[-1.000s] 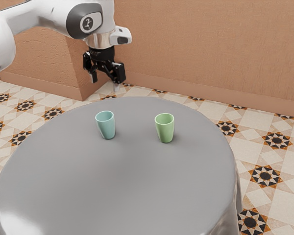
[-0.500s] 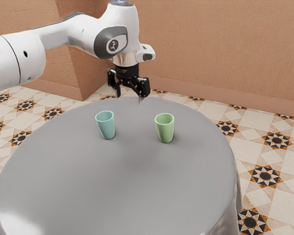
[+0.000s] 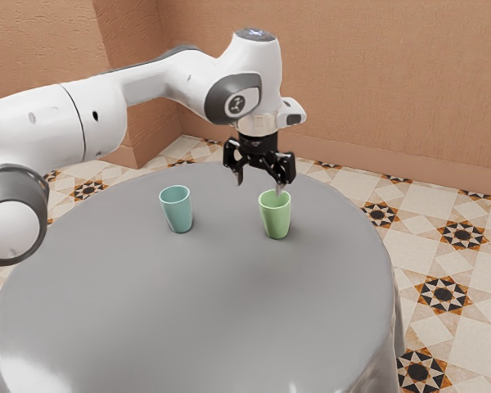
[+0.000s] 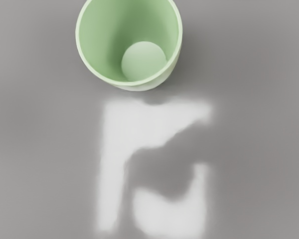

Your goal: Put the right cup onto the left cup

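Gripper point(image 3: 259, 187) open and empty, upper centre of exterior view. Risk: descending off-centre, a finger could clip the green cup point(image 3: 276, 218) and tip it.

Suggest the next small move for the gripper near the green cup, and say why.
I'd probably ease the gripper slightly toward the exterior view's right, centring it over the green cup before lowering. Its fingers are apart with nothing between them, and their midpoint appears toward the exterior view's left of the upright cup's rim.
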